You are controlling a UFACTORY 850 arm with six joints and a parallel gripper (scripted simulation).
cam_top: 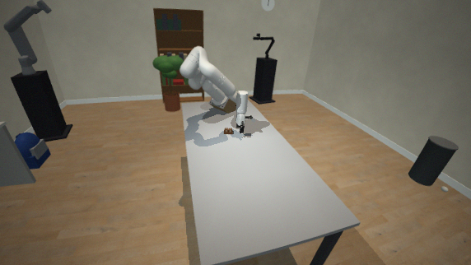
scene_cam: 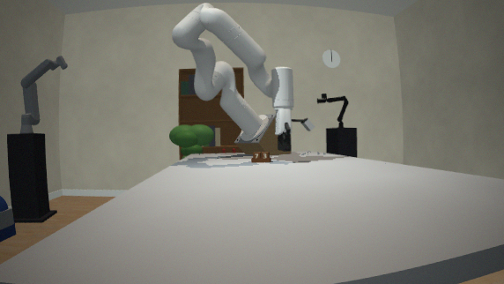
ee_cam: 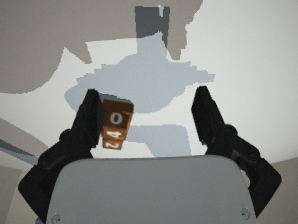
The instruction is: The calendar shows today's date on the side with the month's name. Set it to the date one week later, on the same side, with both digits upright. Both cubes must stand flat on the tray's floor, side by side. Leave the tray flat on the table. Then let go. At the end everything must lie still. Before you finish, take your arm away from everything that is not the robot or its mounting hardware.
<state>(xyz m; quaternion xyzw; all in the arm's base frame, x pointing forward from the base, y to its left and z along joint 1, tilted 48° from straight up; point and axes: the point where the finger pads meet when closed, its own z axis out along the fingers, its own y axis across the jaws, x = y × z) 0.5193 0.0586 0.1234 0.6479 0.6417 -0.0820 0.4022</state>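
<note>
- Brown wooden calendar tray sits flat on the grey table, at the end nearest the arm's base, holding two cubes side by side.
- From the wrist view the cubes seem to show 0, 4 and 2; the digits are small, so this is uncertain.
- The white arm hangs its gripper pointing down, just beside the tray and above the table.
- Its fingers are spread wide with nothing between them.
- In the wrist view the tray lies next to one finger, not centred, so a cube grasp likely needs realigning.
</note>
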